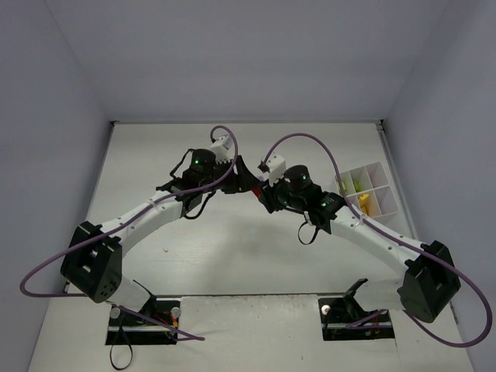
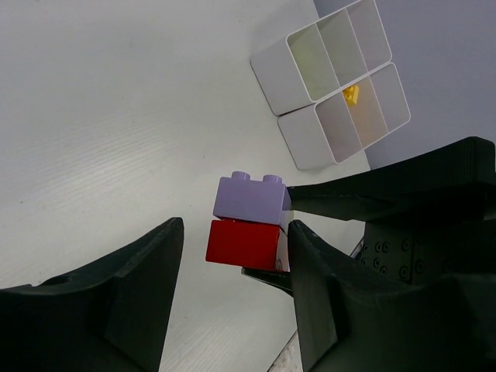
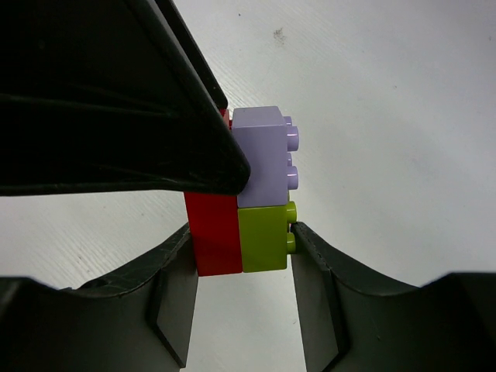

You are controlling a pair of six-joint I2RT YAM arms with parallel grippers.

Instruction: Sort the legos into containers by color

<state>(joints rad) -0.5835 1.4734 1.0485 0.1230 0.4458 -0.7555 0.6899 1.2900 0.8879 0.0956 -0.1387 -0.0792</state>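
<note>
Brick stack (image 3: 240, 209), red-lime-lavender: clamped in right gripper (image 3: 242, 229), over tabletop (image 1: 232, 263), midway between side edges. Left gripper (image 2: 236, 225): jaws apart, straddling lavender brick (image 2: 248, 198). Hazard: uneven pinch could twist stack free, dropping it.

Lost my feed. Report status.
Right fingers clamped on joined red, lime-green and lavender plastic bricks. Left fingers open around lavender brick. Nothing between bricks and white divided plastic tray.

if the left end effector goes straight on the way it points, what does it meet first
Most likely the lavender lego, stacked with the red lego right between its fingers, in the stack the right end effector holds. How near is hard to tell.
</note>
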